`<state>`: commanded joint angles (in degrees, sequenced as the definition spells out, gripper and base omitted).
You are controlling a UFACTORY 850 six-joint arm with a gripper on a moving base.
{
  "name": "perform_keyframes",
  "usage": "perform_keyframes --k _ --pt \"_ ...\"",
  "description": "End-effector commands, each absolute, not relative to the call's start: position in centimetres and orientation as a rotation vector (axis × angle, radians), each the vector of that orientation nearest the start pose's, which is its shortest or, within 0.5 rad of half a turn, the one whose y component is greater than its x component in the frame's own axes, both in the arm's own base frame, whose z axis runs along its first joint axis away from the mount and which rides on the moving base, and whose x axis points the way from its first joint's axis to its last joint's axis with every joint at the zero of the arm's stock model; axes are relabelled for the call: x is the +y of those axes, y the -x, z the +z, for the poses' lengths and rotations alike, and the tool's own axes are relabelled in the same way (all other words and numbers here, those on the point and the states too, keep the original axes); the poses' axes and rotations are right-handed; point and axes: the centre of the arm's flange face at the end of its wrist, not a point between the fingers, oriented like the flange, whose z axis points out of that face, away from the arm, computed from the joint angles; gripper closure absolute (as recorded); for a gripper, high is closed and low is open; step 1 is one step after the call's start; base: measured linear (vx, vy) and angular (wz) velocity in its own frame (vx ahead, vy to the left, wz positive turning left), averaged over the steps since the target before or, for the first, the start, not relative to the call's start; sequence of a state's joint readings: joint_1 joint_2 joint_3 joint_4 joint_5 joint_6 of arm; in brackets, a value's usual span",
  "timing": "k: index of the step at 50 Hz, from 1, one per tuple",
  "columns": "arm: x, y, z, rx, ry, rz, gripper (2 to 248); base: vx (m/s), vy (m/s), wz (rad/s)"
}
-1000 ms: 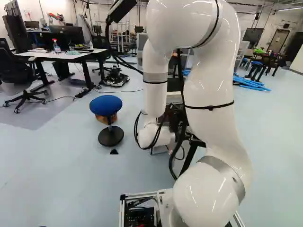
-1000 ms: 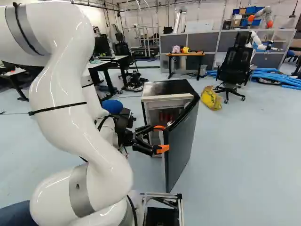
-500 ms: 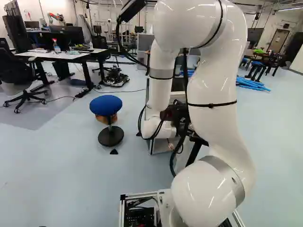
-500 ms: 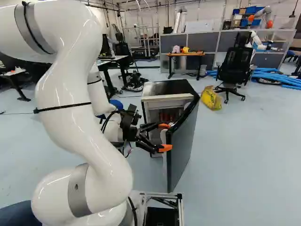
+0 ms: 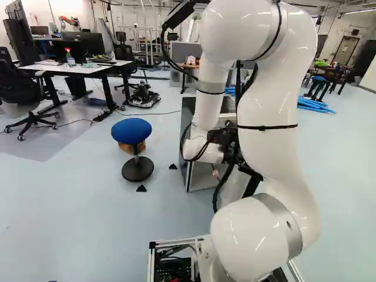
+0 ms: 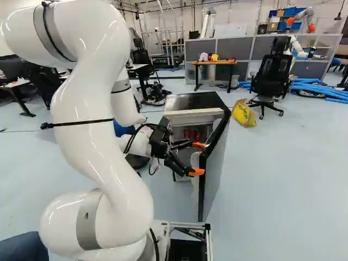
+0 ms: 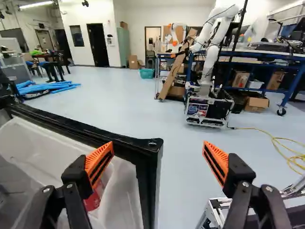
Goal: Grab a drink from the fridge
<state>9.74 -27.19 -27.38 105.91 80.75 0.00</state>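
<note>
Door (image 6: 216, 168) swung ajar on the fridge (image 6: 193, 101), centre of the right base view, what look like red drinks (image 6: 192, 134) exposed inside, the gripper (image 7: 158, 145) spread wide, nothing held, the grab itself yet to be made!

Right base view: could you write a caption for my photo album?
A white robot arm holds its open gripper by the open door of a small fridge.

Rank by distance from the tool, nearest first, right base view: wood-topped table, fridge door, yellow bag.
1. Fridge door, right beside the tool.
2. Yellow bag, on the floor past the door, right of the fridge in that view.
3. Wood-topped table, farther back, by the grey partition.
</note>
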Motion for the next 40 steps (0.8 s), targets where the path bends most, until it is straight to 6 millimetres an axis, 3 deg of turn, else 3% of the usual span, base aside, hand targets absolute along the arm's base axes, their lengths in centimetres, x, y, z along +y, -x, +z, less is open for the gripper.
perform_keyframes --k 40 --pt "-9.8 -35.8 27.5 -1.591 -1.061 0.963 3 0.000 0.000 0.000"
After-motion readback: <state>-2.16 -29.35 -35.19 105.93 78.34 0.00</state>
